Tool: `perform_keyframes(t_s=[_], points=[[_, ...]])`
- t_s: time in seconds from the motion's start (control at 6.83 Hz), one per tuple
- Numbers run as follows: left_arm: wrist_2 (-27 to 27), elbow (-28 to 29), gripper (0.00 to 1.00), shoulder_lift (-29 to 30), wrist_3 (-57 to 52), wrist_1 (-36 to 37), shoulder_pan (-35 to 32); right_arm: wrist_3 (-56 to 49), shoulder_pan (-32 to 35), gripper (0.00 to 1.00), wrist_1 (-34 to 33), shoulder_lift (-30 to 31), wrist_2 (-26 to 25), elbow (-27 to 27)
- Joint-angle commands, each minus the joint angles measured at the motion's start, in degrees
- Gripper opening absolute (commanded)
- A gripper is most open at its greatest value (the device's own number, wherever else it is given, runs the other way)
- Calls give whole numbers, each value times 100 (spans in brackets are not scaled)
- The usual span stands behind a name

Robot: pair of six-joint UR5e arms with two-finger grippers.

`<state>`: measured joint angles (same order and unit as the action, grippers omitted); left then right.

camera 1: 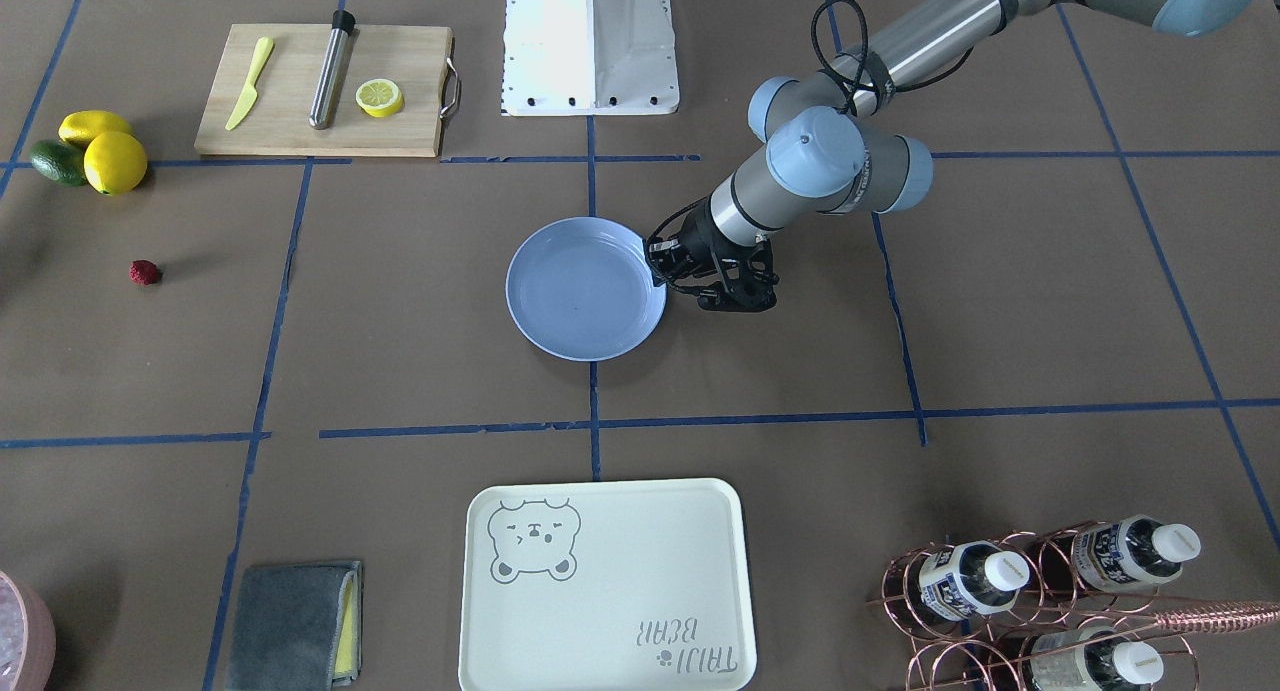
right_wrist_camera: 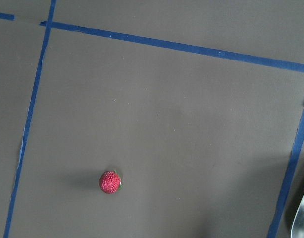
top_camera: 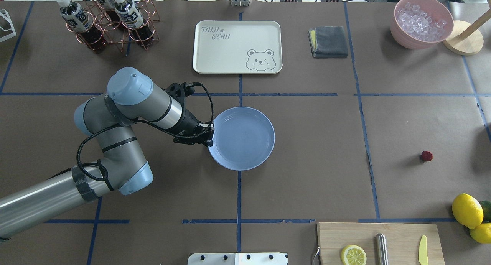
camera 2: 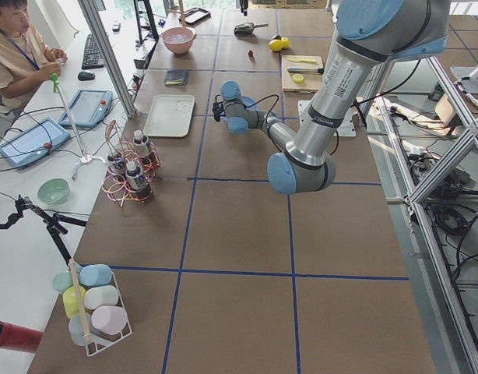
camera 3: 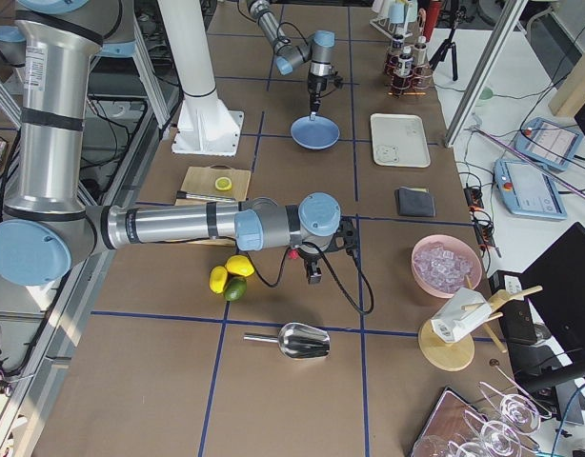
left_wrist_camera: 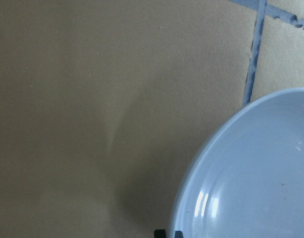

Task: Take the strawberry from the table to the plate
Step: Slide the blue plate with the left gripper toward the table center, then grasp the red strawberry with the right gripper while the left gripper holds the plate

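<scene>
Tray (top_camera: 238, 46): I read "TAIJI BEAR"
Table (top_camera: 326, 142): brown paper, blue tape grid
Left gripper (top_camera: 209, 138): clamped on plate (top_camera: 245, 142) rim
Right gripper (camera 3: 313, 274): fingers, cannot tell

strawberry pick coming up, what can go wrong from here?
1. The strawberry is tiny and round, and sits low-left of centre in the right wrist view: a straight descent would likely miss it or set it rolling.
2. The left gripper sits at the plate rim: it may shift the plate or block the drop.
</scene>
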<state>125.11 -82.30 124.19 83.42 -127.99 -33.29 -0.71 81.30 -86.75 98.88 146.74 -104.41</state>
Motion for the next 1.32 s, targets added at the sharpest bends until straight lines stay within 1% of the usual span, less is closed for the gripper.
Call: perform_keyframes(t_s=[0.0, 0.15, 0.29, 0.44, 0.59, 0.73, 0.88, 1.02, 1.17], points=[[-31, 21, 0, -8, 7, 11, 50, 1, -52, 100, 17, -9, 12, -9], [-31, 21, 25, -17, 7, 11, 68, 97, -262, 100, 104, -17, -5, -35], [-40, 3, 44, -17, 7, 11, 120, 1003, -594, 100, 558, -17, -49, -96], [-31, -49, 56, -26, 16, 11, 121, 2082, -937, 100, 1493, 9, -214, -71], [-31, -224, 62, -35, 16, -7, 86, 2650, -1236, 100, 2068, 166, -329, -70], [-31, -426, 63, -70, 33, 2, -1, 3047, -1735, 100, 2831, 393, -983, -70], [-22, -680, 64, -253, 34, 2, -55, 4138, -2393, 99, 3483, 491, -1755, -70], [-31, -787, 65, -307, 42, 2, -55, 4776, -2948, 99, 3828, 527, -2337, -53], [-40, -814, 67, -316, 42, 11, -55, 5174, -3214, 98, 3841, 528, -2613, -44]])
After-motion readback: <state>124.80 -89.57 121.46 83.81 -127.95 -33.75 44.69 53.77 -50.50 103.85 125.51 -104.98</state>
